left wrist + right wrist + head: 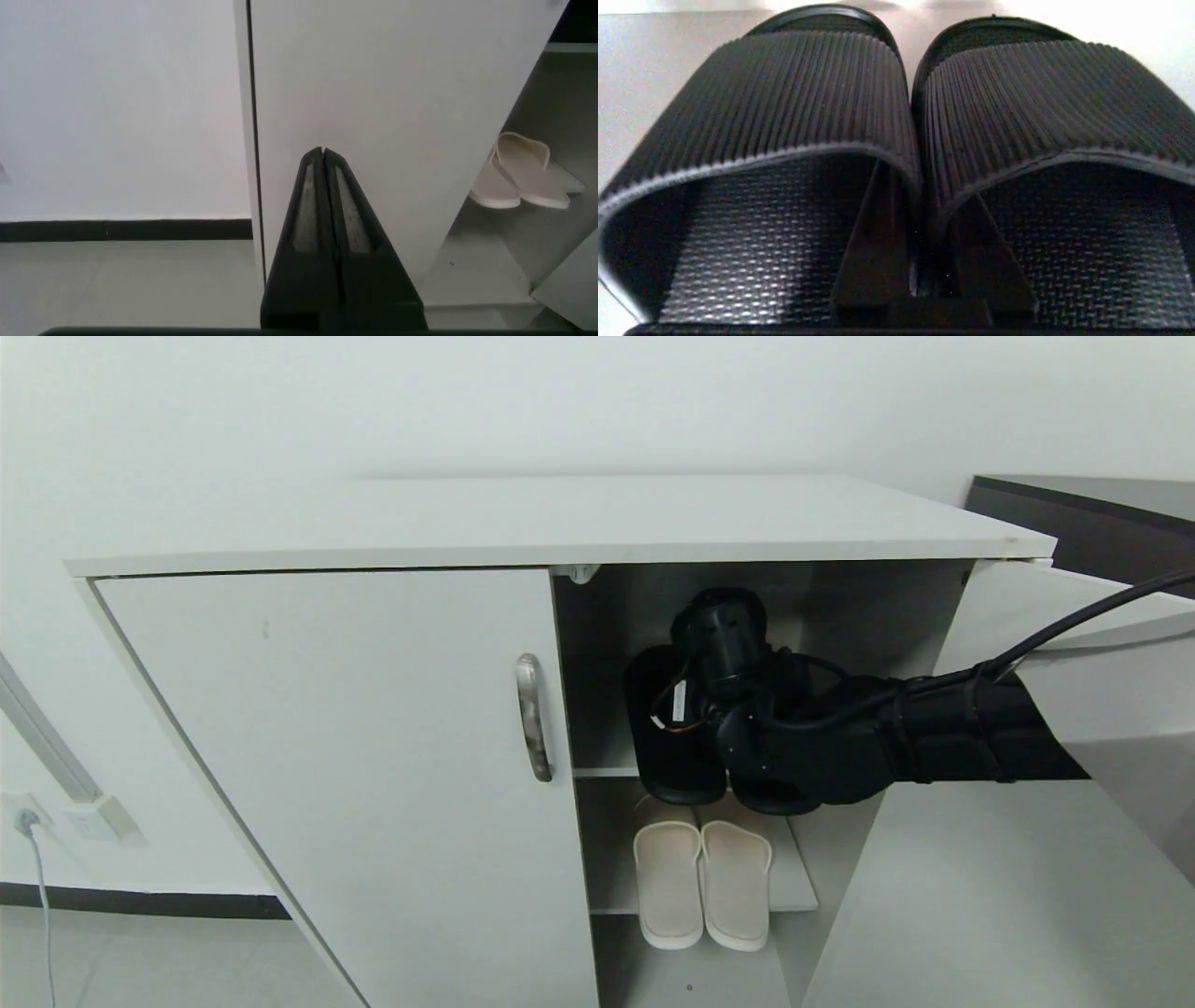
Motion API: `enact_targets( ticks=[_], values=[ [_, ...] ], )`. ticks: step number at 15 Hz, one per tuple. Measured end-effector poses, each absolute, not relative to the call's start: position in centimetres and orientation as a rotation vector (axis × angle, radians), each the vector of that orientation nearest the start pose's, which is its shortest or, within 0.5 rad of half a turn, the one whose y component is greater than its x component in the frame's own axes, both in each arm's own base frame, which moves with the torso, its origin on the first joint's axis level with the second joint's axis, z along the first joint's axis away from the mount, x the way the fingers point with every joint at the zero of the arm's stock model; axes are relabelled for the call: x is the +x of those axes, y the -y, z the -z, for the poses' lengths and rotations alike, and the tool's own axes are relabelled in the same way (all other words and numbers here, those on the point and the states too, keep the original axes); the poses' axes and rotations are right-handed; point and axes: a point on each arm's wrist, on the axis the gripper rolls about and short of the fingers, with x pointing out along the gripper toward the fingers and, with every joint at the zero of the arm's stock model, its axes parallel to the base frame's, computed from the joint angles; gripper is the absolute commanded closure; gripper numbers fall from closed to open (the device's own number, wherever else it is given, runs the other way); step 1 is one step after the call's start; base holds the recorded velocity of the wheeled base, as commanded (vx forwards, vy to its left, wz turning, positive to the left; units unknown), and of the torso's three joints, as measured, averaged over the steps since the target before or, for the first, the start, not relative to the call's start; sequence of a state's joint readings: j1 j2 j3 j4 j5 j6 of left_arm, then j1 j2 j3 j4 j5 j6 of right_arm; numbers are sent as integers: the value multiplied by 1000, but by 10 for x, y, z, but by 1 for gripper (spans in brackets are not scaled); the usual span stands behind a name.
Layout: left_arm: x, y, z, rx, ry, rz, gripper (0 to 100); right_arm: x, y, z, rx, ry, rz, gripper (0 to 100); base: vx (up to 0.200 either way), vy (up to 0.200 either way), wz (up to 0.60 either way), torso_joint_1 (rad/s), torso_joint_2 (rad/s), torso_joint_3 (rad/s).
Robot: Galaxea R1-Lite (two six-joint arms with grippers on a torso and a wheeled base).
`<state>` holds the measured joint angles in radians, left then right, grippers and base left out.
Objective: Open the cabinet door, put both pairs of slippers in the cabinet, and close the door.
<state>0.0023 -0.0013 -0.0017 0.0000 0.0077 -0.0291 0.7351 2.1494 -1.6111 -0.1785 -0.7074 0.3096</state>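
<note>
Pinching black slippers (pixel 785 103) by inner edges, right tool (pixel 920 187) inside cabinet (pixel 560 518), left tool (pixel 323 157) closed.

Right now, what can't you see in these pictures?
- Head view: the right arm covers part of the black slippers, so I cannot tell whether they rest on the shelf yet.
- Head view: the shut left door hides that side's inside.
- Head view: the picture's lower edge cuts off the cabinet's bottom, below the white slippers.
</note>
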Motion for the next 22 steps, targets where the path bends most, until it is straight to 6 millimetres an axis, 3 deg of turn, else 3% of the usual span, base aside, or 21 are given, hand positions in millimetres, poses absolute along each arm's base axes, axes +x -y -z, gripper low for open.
enact_targets(
  ticks=[3, 4, 8, 12, 14, 17, 22],
  values=[
    [-23, 0, -76, -29, 3, -13, 100, 351, -283, -183, 57, -280, 37, 100, 0, 0, 0, 0, 0, 0],
    [-23, 0, -76, -29, 3, -14, 100, 353, -283, -180, 57, -284, 35, 0, 0, 0, 0, 0, 0, 0],
    [-23, 0, -76, -29, 3, -9, 100, 353, -285, -181, 25, -286, 17, 0, 0, 0, 0, 0, 0, 0],
    [-23, 0, -76, -29, 3, -8, 100, 338, -293, -192, 9, -269, -22, 0, 0, 0, 0, 0, 0, 0],
    [-23, 0, -76, -28, 3, -8, 100, 330, -295, -189, -1, -282, -31, 0, 0, 0, 0, 0, 0, 0],
    [-23, 0, -76, -28, 3, -9, 100, 310, -292, -188, -8, -304, -51, 0, 0, 0, 0, 0, 0, 0],
    [-23, 0, -76, -28, 3, -10, 100, 262, -275, -204, -14, -319, -102, 0, 0, 0, 0, 0, 0, 0]
  ],
)
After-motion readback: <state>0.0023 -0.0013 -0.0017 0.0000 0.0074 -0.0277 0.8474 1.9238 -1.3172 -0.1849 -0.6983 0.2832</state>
